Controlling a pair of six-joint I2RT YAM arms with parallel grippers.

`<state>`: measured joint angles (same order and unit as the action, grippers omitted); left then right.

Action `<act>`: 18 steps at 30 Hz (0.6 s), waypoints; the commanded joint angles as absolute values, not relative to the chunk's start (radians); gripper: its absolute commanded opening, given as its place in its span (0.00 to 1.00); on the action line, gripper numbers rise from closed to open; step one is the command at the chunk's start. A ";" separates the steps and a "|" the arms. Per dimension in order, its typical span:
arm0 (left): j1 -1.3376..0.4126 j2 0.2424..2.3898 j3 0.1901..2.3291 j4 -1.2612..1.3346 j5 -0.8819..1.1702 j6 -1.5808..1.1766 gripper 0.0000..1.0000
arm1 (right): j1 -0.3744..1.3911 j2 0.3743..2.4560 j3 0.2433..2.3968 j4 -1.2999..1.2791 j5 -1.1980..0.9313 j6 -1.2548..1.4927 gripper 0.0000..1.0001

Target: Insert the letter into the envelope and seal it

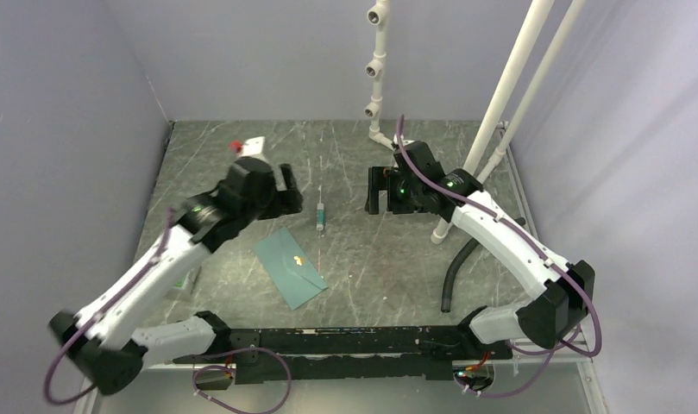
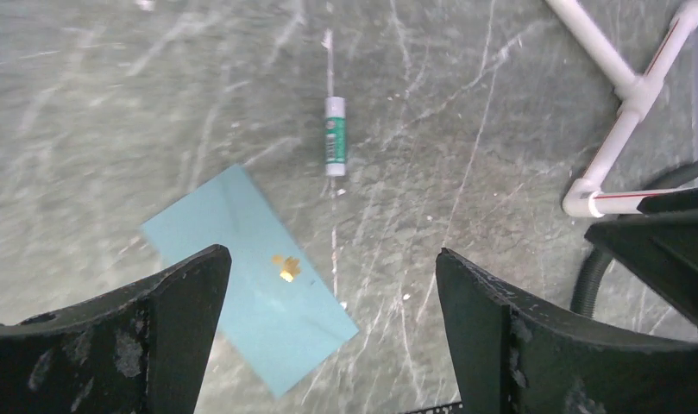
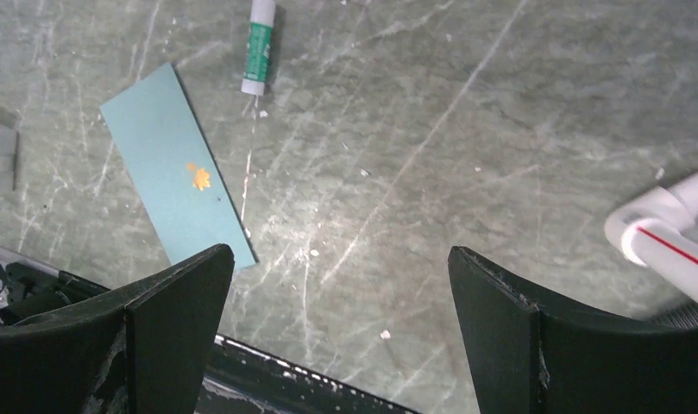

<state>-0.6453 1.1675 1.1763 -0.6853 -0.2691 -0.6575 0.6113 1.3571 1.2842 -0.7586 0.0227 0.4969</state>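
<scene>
Black fingers frame both wrist views. Your left gripper (image 2: 330, 280) hangs spread wide above the table with nothing between its jaws, and your right gripper (image 3: 341, 272) is just as wide and just as empty. Neither one touches anything.

Below the left gripper and slightly towards its left finger, the envelope (image 2: 250, 276) lies flat and skewed on the grey-green marbled table (image 1: 397, 259), near the middle front. It appears as one plain teal rectangle with a small gold mark (image 2: 286, 266) near its centre. You cannot tell from here whether its flap is stuck down. The letter shows in no view, so it may be inside the envelope, but the pictures do not settle that.

Expect the envelope to handle as thin, light paper that is limp and easy to crease. It will likely skate on the smooth stone when you nudge it. It lies flush, so a finger will struggle to get under it. Pin it with one gripper and work a corner or a long edge up with the other, pinching close to the edge and gently.

Just beyond the envelope lies a small green-and-white stick (image 2: 335, 136), apart from it. Its label carries print, but it is too small to read. The gold mark is a shape, not legible lettering. No other writing shows.
</scene>
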 commanded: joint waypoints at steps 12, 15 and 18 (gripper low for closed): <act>-0.649 0.658 1.556 -1.398 -0.505 -0.657 0.93 | 0.750 1.137 1.505 -1.206 0.265 0.590 1.00; -0.648 0.634 1.602 -1.426 -0.505 -0.639 0.93 | 0.750 1.049 1.548 -1.231 0.291 0.599 1.00; -0.648 0.621 1.641 -1.438 -0.500 -0.610 0.93 | 0.750 0.996 1.617 -1.263 0.300 0.603 1.00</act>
<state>-0.6460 0.6308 1.5929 -1.3773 -0.4828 -0.6579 0.7479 1.0653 1.5185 -1.1885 0.2417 0.5797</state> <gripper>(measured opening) 0.926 0.994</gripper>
